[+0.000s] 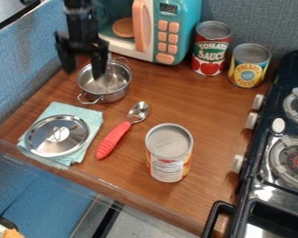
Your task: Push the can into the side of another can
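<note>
My gripper (83, 72) hangs at the upper left, its two fingers apart with nothing held between them, above and slightly left of the metal pot. A can (169, 153) with a silver top and a white and orange label stands upright at the counter's front, right of the spoon. Two more cans stand upright at the back right: a tall red and green tomato can (210, 49) beside the microwave, and a shorter yellow and blue pineapple can (248, 66) to its right. The front can stands well apart from both, and from my gripper.
A metal pot (106, 82) sits below the gripper, near a toy microwave (164, 32). A lid (57, 135) lies on a teal cloth (88, 118). A red-handled spoon (117, 135) lies mid-counter. The stove (263, 172) borders the right side.
</note>
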Controlling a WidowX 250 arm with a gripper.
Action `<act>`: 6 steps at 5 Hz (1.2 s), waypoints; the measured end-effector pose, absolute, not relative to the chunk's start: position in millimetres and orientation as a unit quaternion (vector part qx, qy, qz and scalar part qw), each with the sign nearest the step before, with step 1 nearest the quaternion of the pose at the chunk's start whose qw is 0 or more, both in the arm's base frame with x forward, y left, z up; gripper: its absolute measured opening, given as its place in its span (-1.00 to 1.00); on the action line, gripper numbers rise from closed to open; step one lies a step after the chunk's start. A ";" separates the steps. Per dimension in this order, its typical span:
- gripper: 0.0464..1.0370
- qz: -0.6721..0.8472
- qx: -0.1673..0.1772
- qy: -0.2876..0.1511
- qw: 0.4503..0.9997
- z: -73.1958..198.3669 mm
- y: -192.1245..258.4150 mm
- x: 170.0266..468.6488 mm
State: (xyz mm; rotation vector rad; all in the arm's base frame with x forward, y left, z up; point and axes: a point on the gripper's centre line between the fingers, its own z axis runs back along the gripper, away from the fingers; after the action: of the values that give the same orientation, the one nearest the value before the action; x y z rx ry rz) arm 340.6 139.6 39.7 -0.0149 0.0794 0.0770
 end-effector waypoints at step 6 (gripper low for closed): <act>0.92 -0.155 -0.012 -0.018 0.988 29.5 -32.5 214.5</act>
State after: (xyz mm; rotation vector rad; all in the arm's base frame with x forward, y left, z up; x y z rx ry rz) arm 214.5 -32.5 29.5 -0.0246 -0.0363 -0.3111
